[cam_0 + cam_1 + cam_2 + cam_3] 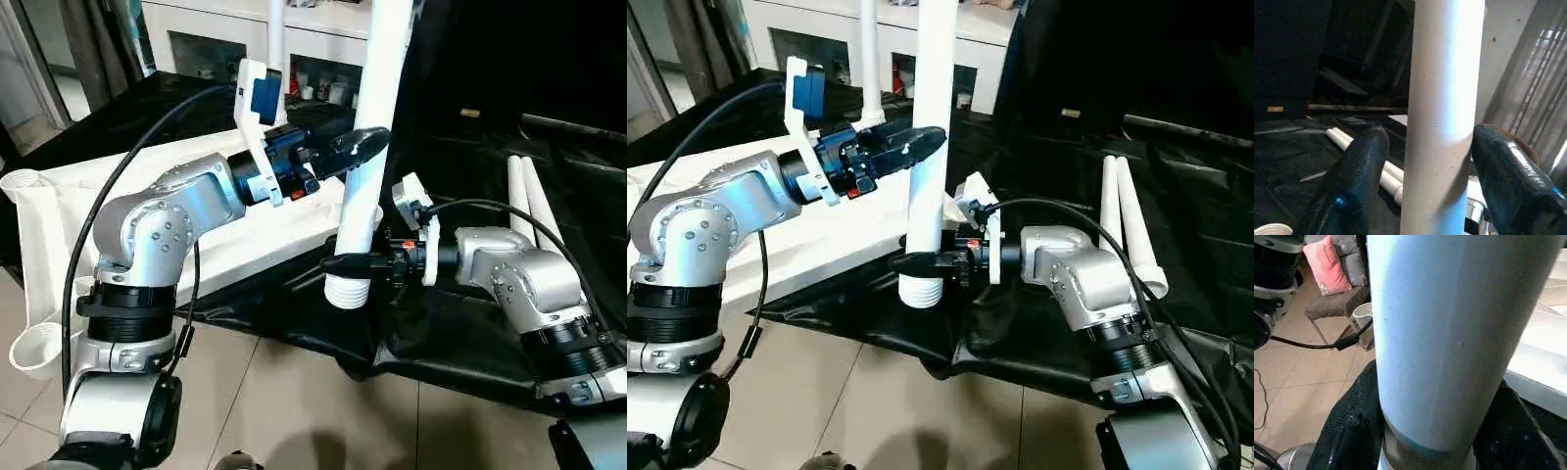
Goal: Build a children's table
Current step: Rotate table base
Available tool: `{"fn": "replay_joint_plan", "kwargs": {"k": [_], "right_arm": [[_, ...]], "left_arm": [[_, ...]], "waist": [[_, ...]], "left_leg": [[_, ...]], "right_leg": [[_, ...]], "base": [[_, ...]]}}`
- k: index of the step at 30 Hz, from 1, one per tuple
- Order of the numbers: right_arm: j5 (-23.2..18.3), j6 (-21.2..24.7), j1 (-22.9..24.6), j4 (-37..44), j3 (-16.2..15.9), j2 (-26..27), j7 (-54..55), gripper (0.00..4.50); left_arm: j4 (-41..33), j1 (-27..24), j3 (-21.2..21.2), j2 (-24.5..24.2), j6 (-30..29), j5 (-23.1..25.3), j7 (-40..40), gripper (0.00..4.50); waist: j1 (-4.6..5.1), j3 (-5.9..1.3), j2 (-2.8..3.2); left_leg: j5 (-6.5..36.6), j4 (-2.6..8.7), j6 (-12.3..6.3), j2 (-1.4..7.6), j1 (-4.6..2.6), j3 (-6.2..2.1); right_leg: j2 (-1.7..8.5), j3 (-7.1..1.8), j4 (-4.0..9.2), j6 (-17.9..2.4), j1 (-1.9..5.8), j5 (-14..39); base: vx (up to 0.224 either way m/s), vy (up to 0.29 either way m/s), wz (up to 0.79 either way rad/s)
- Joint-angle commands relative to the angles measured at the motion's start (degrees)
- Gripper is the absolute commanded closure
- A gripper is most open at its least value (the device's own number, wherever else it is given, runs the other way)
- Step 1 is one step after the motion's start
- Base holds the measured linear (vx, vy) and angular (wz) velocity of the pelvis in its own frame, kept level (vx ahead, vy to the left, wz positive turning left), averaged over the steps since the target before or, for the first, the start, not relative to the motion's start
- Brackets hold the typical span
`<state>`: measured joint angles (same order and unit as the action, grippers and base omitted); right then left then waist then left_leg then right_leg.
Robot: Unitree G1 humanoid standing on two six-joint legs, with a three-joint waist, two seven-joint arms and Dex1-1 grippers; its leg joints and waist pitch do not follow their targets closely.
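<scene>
A long white table leg (377,88) stands upright in the air, its ribbed end (349,291) pointing down over the black cloth. My right gripper (351,262) is shut on the leg just above that ribbed end. Higher up, my left gripper (364,145) is open around the same leg; one finger (1359,166) stands a little off the tube and the other finger (1508,166) lies against it. The white tabletop (245,235) lies upside down to the left, with round corner sockets (24,181). Another leg (277,34) stands upright behind it. Two more legs (534,206) lie on the cloth at the right.
A black cloth (451,323) covers the work area, with tiled floor (294,392) in front. A white cabinet with glass doors (216,39) stands at the back. A chair with a pink cushion (1327,264) stands on the floor nearby.
</scene>
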<state>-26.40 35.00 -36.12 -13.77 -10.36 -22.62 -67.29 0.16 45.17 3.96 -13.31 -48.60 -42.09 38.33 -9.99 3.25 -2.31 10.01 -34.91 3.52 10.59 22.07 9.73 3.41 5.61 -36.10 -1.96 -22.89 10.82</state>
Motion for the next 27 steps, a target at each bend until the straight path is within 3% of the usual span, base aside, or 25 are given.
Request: {"fn": "replay_joint_plan", "kwargs": {"k": [1, 6, 10, 14, 16, 19, 21, 23, 27], "right_arm": [[0.15, -0.7, -1.17, 0.45, 0.69, -0.12, -0.18, 2.59], [0.27, -0.61, -1.21, 0.42, 0.62, 0.01, -0.15, 2.59], [0.71, -0.87, -1.51, 0.0, 0.41, 0.06, 0.17, 2.59], [0.94, -1.09, -1.63, -0.26, 0.32, 0.13, 0.26, 2.59], [1.03, -1.16, -1.72, -0.41, 0.32, 0.13, 0.24, 2.59], [1.19, -1.32, -1.74, -0.48, 0.22, 0.1, 0.16, 2.59], [1.22, -1.34, -1.72, -0.49, 0.17, 0.08, 0.06, 2.59], [1.23, -1.34, -1.73, -0.5, 0.16, 0.11, 0.03, 2.59], [2.71, -3.33, -1.84, -0.83, 0.07, 0.34, 1.17, 2.59]], "left_arm": [[-1.23, 0.23, -0.57, 0.29, -0.71, -0.34, -1.07, 1.62], [-1.47, 0.16, -0.93, 1.08, -1.91, -1.03, -0.74, 1.72], [-1.2, 0.7, -1.74, 2.85, -3.08, -1.89, -1.43, 1.37], [-0.63, 0.91, -3.22, 2.61, -0.21, 1.87, -2.65, 0.95], [0.51, 1.36, -1.7, 3.1, -0.63, 1.52, -4.0, 1.41], [1.79, 1.95, -0.04, 3.36, -0.98, 1.26, -5.46, 1.32], [2.71, 2.31, 0.8, 3.42, -0.42, 1.3, -6.13, 1.84], [3.22, 2.53, 1.14, 3.25, 0.03, 1.13, -5.87, 1.84], [3.92, 3.02, 2.24, 3.45, 0.4, 0.96, -6.71, 2.3]], "waist": [[-0.12, -4.2, 0.14], [-0.18, -4.18, 0.1], [-0.18, -4.19, 0.08], [-0.15, -4.22, -0.04], [-0.16, -4.19, 0.03], [-0.16, -4.25, 0.01], [-0.16, -4.25, -0.1], [-0.21, -4.28, 0.04], [-0.17, -4.25, -0.06]], "left_leg": [[7.25, 3.83, 0.12, 3.03, -0.88, -1.15], [7.61, 3.78, 0.1, 3.01, -0.92, -1.07], [7.53, 3.77, 0.04, 3.01, -0.85, -1.09], [7.16, 3.77, -0.26, 3.0, -0.85, -1.14], [7.03, 3.73, -0.22, 2.95, -0.76, -1.12], [7.09, 3.72, -0.12, 2.97, -0.82, -1.13], [6.86, 3.69, -0.23, 2.93, -0.79, -1.12], [6.79, 3.68, -0.3, 2.96, -0.9, -1.1], [6.74, 3.71, -0.24, 2.98, -0.83, -1.11]], "right_leg": [[5.69, -3.6, 4.28, -7.74, 3.32, 10.05], [5.78, -3.63, 4.39, -7.97, 3.34, 10.83], [5.78, -3.62, 4.46, -7.93, 3.41, 11.07], [5.68, -3.63, 4.43, -7.32, 3.41, 10.86], [5.73, -3.63, 4.5, -7.13, 3.44, 11.02], [5.67, -3.57, 4.45, -7.11, 3.41, 10.94], [5.64, -3.58, 4.4, -7.28, 3.42, 10.54], [5.69, -3.56, 4.43, -7.64, 3.33, 10.43], [5.71, -3.57, 4.32, -7.74, 3.37, 10.08]], "base": [[0.0, 0.0, 0.0], [0.0, 0.0, 0.0], [0.0, 0.0, 0.0], [0.0, 0.0, 0.0], [0.0, 0.0, 0.0], [0.0, 0.0, 0.0], [0.0, 0.0, 0.0], [0.0, 0.0, 0.0], [0.0, 0.0, 0.0]]}}
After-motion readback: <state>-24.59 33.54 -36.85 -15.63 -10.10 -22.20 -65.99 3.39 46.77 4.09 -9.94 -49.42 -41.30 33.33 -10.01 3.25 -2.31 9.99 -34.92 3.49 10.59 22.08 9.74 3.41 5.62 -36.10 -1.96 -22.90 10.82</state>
